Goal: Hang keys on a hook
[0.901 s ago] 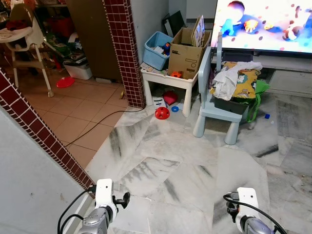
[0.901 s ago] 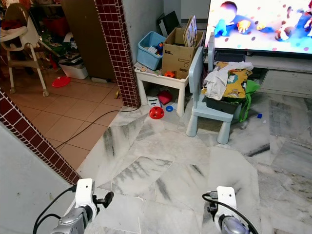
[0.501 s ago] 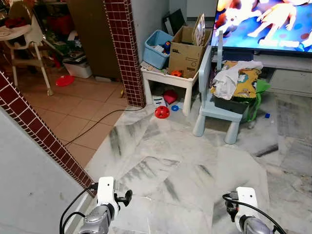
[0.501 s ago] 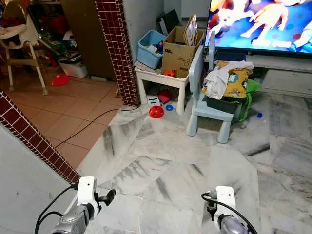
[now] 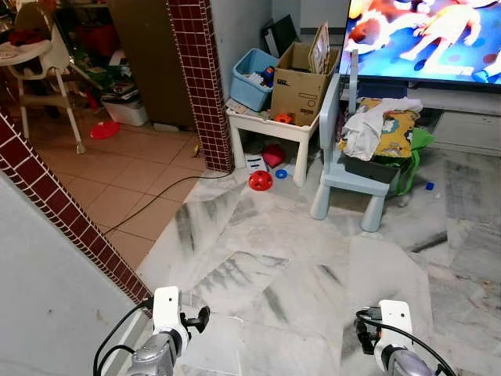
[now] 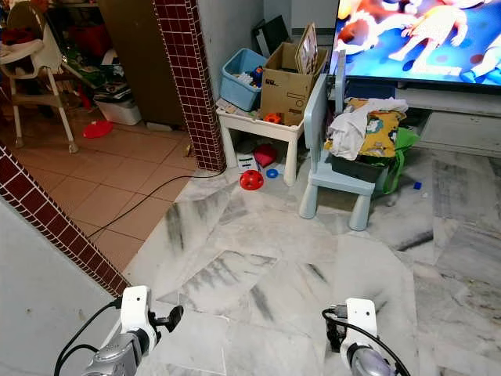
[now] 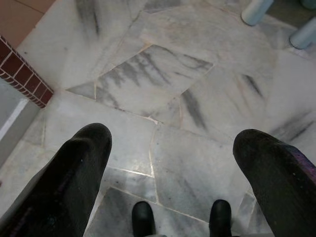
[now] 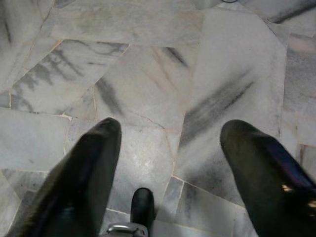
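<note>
Each silver arm ends in a white, boxy wrist block, the left arm (image 5: 160, 345) and the right arm (image 5: 395, 345) alike, with black cables looping from the blocks back along the metal forearms. The left gripper (image 7: 170, 163) and right gripper (image 8: 168, 158) each carry two long, rounded, glossy black fingers (image 7: 69, 182), with short black stubs at the base.

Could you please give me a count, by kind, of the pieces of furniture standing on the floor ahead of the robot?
High chairs: 1, the white high chair on the tan tiles
Small tables: 1, the white table bearing the cardboard box and blue bin
Small chairs: 1, the pale blue chair piled with clothes
TV cabinets: 1, the white cabinet below the TV
Total: 4
</note>
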`<state>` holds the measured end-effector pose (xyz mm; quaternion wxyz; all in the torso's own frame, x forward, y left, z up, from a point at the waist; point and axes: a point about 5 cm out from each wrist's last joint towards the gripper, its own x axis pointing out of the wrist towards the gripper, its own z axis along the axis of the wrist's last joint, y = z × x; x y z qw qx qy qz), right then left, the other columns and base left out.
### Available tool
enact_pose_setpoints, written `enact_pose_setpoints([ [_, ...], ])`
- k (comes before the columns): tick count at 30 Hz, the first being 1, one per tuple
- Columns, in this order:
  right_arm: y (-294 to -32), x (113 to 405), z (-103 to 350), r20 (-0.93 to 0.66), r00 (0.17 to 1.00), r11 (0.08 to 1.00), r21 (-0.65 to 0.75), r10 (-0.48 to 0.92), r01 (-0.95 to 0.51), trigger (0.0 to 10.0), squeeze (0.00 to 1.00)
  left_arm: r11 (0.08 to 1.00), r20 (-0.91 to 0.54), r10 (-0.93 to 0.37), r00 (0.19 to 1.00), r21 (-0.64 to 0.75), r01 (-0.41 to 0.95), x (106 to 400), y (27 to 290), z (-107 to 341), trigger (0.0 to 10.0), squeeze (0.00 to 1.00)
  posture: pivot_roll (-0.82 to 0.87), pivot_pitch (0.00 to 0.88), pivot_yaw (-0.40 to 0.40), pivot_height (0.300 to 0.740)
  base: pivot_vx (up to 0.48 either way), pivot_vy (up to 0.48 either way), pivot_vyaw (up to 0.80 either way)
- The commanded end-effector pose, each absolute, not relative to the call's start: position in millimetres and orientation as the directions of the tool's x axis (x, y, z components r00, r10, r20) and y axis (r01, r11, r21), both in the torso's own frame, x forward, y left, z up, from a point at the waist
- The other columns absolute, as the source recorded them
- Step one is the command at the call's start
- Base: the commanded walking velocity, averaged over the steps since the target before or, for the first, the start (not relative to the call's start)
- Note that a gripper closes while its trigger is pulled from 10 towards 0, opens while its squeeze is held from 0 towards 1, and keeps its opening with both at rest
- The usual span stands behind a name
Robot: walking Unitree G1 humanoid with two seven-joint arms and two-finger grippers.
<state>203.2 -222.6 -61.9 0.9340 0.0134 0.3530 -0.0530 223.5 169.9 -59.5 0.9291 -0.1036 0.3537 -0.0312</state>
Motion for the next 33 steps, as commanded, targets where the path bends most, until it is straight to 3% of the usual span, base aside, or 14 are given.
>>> enact_pose_setpoints([
  [1, -222, 202, -63, -0.659, 0.748, 0.993, 0.005, -0.086, 0.118, 10.0, 1.00, 0.978, -0.645, -0.125, 0.754, -0.209, -0.017, 226, 173, -58, 10.0, 1.00, -0.08, 0.000, 0.080, 0.740, 0.000, 0.000, 0.00],
  [27, -225, 209, -54, -0.594, 0.801, 0.992, 0.028, -0.082, 0.122, 10.0, 1.00, 0.976, -0.604, -0.121, 0.788, -0.218, -0.017, 234, 172, -51, 10.0, 1.00, -0.08, 0.000, 0.071, 0.740, 0.000, 0.000, 0.00],
  [28, -226, 213, -51, -0.573, 0.816, 0.991, 0.048, -0.077, 0.127, 10.0, 1.00, 0.975, -0.579, -0.127, 0.806, -0.220, -0.004, 238, 171, -48, 10.0, 0.00, -0.08, 0.000, 0.071, 0.740, 0.000, 0.000, 0.00],
  [29, -226, 216, -49, -0.553, 0.831, 0.989, 0.078, -0.062, 0.126, 10.0, 1.00, 0.975, -0.564, -0.133, 0.815, -0.222, 0.005, 241, 171, -45, 10.0, 0.00, -0.08, 0.000, 0.070, 0.740, 0.000, 0.000, 0.00],
  [30, -225, 219, -46, -0.539, 0.840, 0.991, 0.065, -0.062, 0.115, 10.0, 0.21, 0.973, -0.547, -0.135, 0.826, -0.230, 0.007, 245, 170, -42, 10.0, 0.00, -0.08, 0.000, 0.071, 0.740, 0.000, 0.000, 0.00],
  [31, -225, 219, -46, -0.539, 0.840, 0.991, 0.065, -0.062, 0.115, 10.0, 0.21, 0.973, -0.547, -0.135, 0.826, -0.230, 0.007, 245, 170, -42, 10.0, 0.00, -0.08, 0.000, 0.071, 0.740, 0.000, 0.000, 0.00],
  [32, -223, 225, -43, -0.522, 0.851, 0.991, 0.077, -0.056, 0.112, 10.0, 0.00, 0.976, -0.522, -0.133, 0.843, -0.219, 0.018, 250, 170, -38, 10.0, 0.00, -0.08, 0.000, 0.072, 0.740, 0.000, 0.000, 0.00],
  [33, -223, 227, -42, -0.518, 0.854, 0.990, 0.081, -0.055, 0.112, 10.0, 0.00, 0.976, -0.511, -0.134, 0.849, -0.219, 0.022, 252, 170, -36, 10.0, 0.00, -0.08, 0.000, 0.069, 0.740, 0.000, 0.000, 0.00],
])
